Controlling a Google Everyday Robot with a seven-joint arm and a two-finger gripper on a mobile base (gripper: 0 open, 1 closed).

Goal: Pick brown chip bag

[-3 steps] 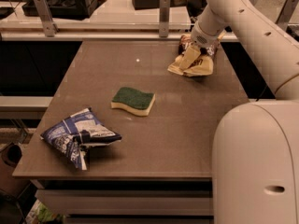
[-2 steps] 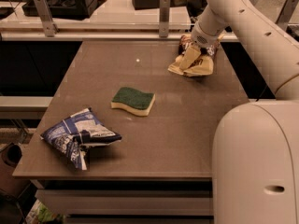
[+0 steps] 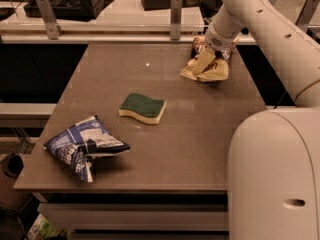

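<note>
The brown chip bag (image 3: 214, 72) lies at the far right of the table (image 3: 200, 134), crumpled, its dark brown top toward the back and its pale tan part toward the front. My gripper (image 3: 209, 59) reaches down from the white arm (image 3: 260, 29) onto the bag. Its fingers (image 3: 204, 60) are closed on the middle of the bag. The bag's lower edge rests at or just above the tabletop.
A green-and-yellow sponge (image 3: 142, 108) lies mid-table. A blue-and-white bag (image 3: 82, 145) lies at the front left corner. A rail with metal posts (image 3: 176, 15) runs along the table's back edge. My white base (image 3: 275, 179) fills the lower right.
</note>
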